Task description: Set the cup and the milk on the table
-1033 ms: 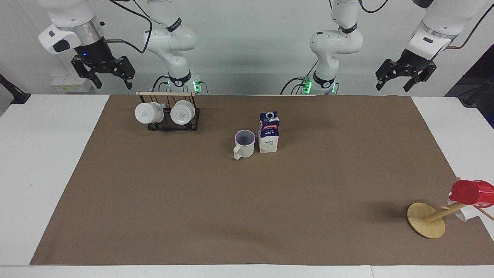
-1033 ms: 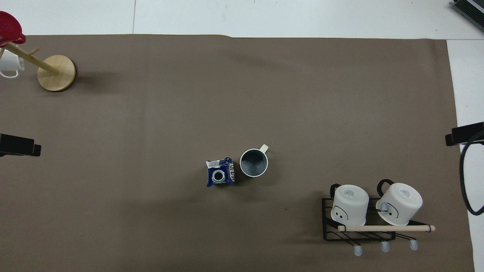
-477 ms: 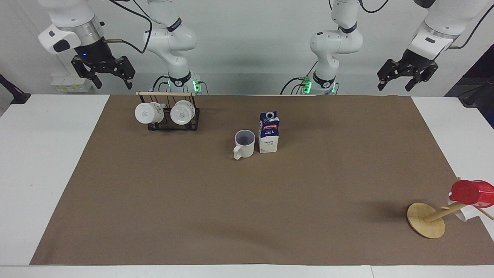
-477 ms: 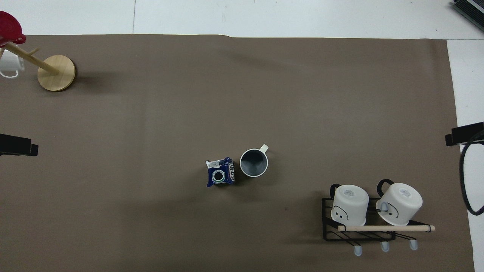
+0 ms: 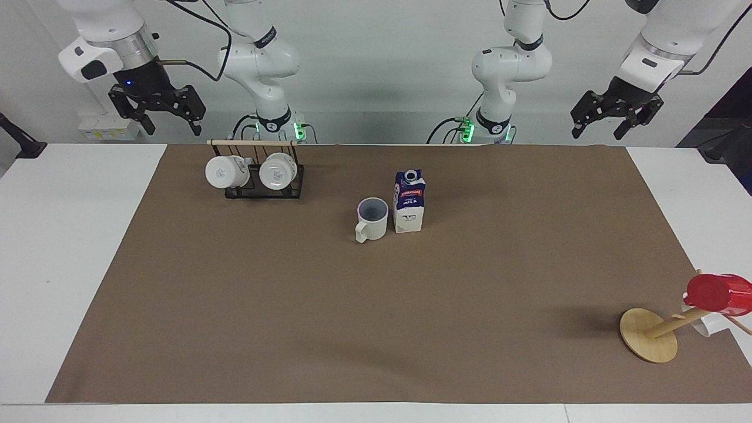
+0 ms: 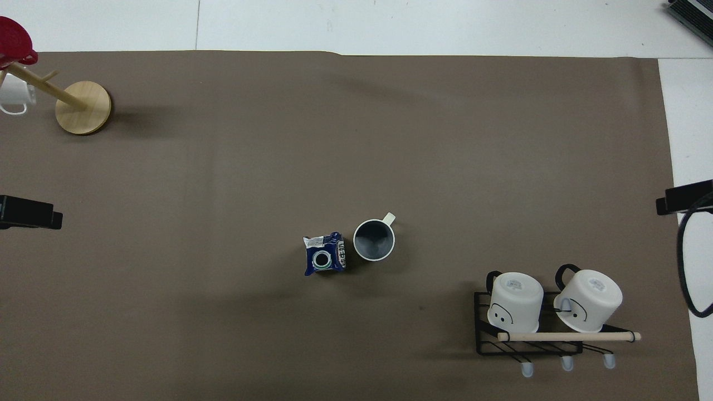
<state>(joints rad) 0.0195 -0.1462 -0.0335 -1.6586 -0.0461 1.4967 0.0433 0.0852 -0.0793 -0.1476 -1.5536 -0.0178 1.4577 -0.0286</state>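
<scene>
Table (image 5: 70,247) unchanged (left end effector (image 5: 617,114) unmoved)

One cream mug (image 5: 372,218) and one milk carton (image 5: 409,201) stood on the table (image 5: 35,247). Two white mugs (image 5: 222,171) (image 5: 275,171) hung on one black rack (image 5: 264,191). One red cup (image 5: 718,293) topped one wooden mug tree (image 5: 648,335), at four o'clock.

A plain pale grey wall (image 5: 376,70) runs along the robots' end of the room, evenly lit, with soft shadows across it. A wide white surface (image 5: 64,247) fills the floor space, a large brown sheet (image 5: 376,317) spread over most of it. Dark equipment (image 5: 725,135) sits at the left arm's end.
</scene>
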